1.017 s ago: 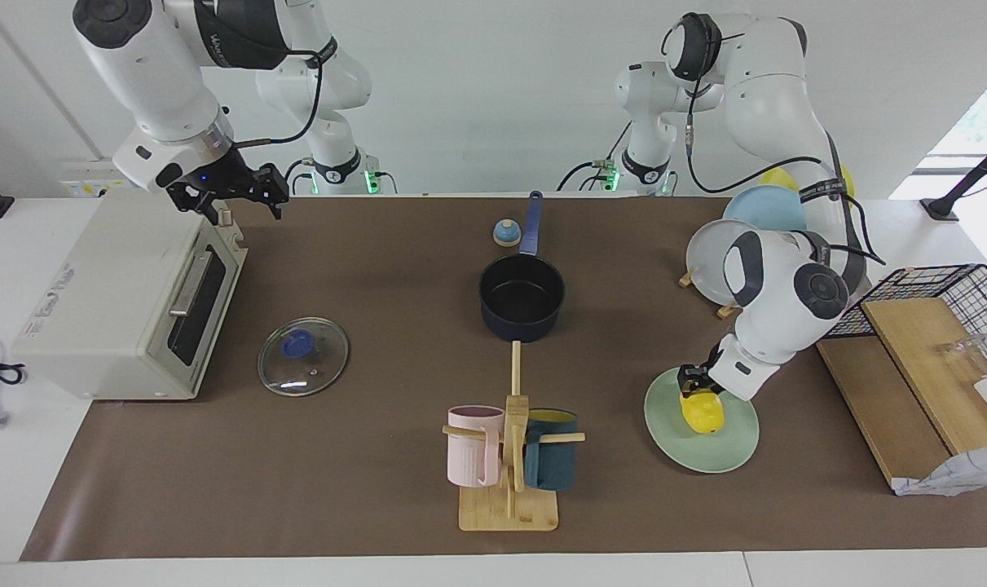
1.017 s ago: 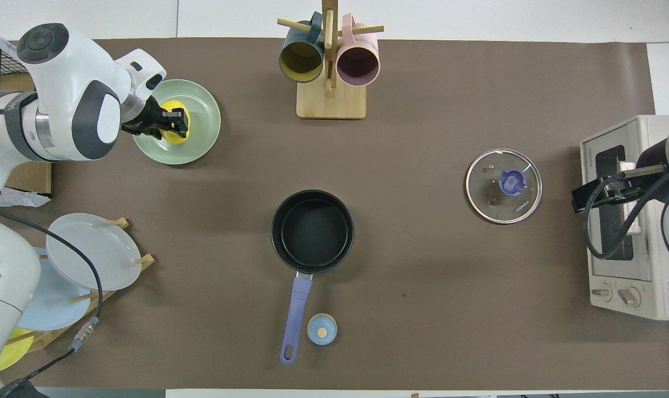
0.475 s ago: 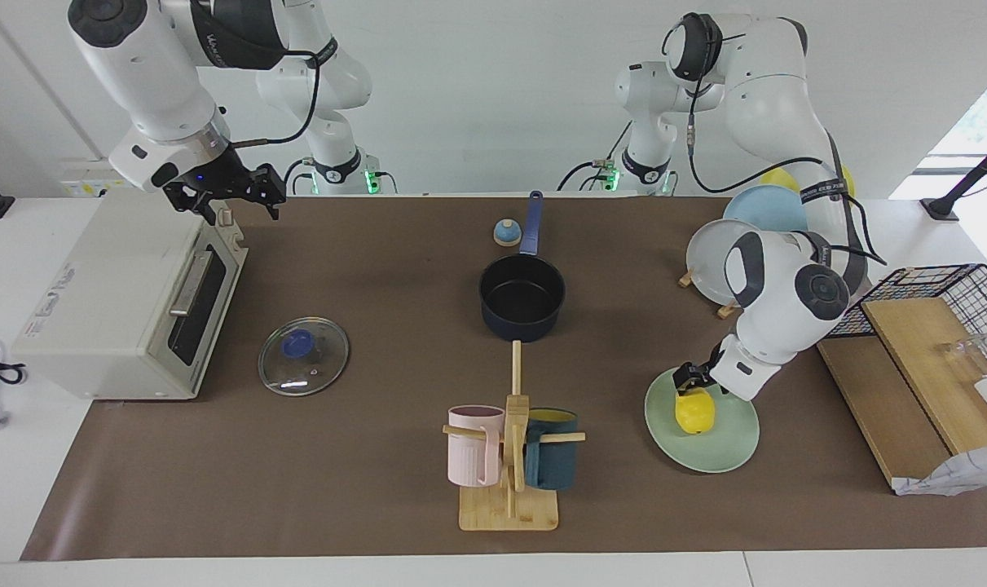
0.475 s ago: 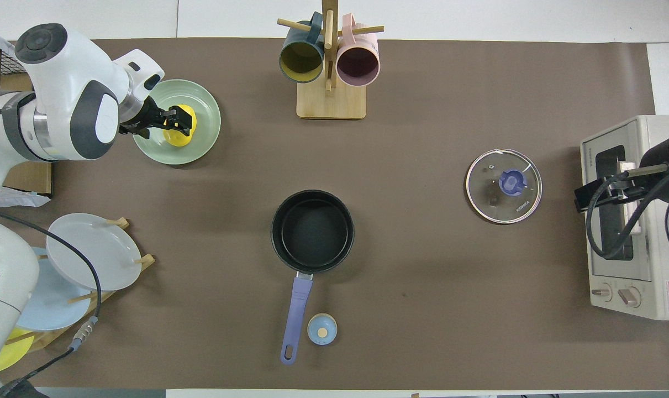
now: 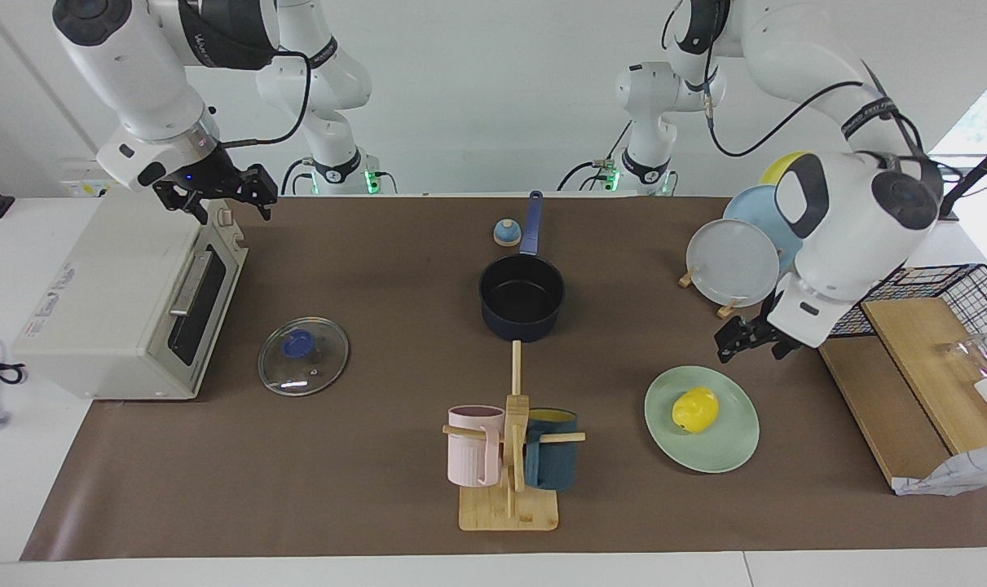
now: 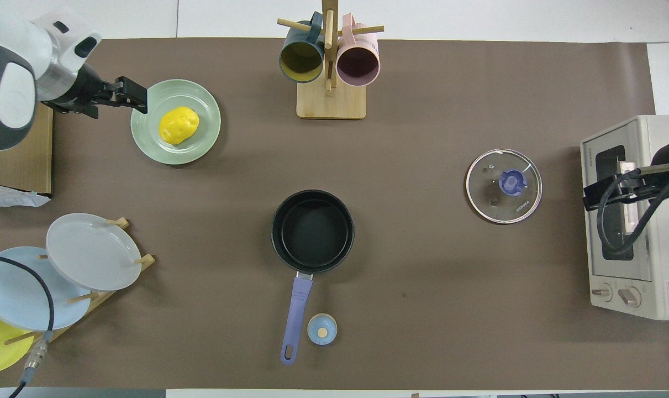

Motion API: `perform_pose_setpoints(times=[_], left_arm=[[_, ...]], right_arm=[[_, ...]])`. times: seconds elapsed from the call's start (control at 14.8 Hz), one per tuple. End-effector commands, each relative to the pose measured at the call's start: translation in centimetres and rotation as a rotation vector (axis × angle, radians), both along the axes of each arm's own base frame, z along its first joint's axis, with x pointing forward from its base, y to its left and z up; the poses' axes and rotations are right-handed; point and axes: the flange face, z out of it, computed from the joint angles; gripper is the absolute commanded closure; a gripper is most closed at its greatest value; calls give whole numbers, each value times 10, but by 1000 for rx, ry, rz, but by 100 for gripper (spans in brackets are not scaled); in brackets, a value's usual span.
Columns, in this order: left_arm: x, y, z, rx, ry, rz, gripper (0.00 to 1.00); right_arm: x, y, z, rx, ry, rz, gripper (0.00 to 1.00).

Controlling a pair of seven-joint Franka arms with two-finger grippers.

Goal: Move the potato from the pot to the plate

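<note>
The yellow potato (image 5: 695, 409) (image 6: 178, 125) lies free on the mint-green plate (image 5: 729, 452) (image 6: 201, 141) toward the left arm's end of the table. Mid-table, the navy pot (image 5: 522, 297) (image 6: 312, 231) stands with nothing inside, its blue handle pointing toward the robots. My left gripper (image 5: 724, 346) (image 6: 140, 95) hangs open and holds nothing, raised over the mat just off the plate's rim. My right gripper (image 5: 232, 205) (image 6: 589, 197) waits open above the toaster oven.
A toaster oven (image 5: 126, 302) stands at the right arm's end, with a glass lid (image 5: 303, 345) beside it. A wooden mug rack (image 5: 509, 456) stands farther from the robots than the pot. A rack of plates (image 5: 733, 261), a wire basket (image 5: 949, 285) and wooden boards (image 5: 892, 391) crowd the left arm's end.
My left gripper opened, let go of the potato on the plate, then rose and drew back off the plate. The right gripper shifted slightly over the oven.
</note>
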Motion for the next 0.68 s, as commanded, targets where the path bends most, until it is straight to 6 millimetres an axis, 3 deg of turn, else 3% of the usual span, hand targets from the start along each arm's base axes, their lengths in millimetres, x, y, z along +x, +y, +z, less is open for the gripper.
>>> perform_pose_setpoints(times=[0.0, 0.14, 0.27, 0.41, 0.61], left_arm=[[-36, 12, 65, 31, -44, -4, 0], [-62, 22, 91, 41, -8, 5, 0], [-90, 24, 95, 51, 24, -30, 0], [-114, 29, 81, 56, 51, -77, 0], [-128, 29, 60, 58, 61, -64, 0]], right_arm=[[-2, -4, 6, 6, -26, -20, 0], [2, -3, 6, 6, -54, -18, 0], [3, -3, 7, 6, -66, -19, 0], [3, -3, 7, 6, -65, -18, 0], [3, 0, 7, 9, -65, -16, 0]])
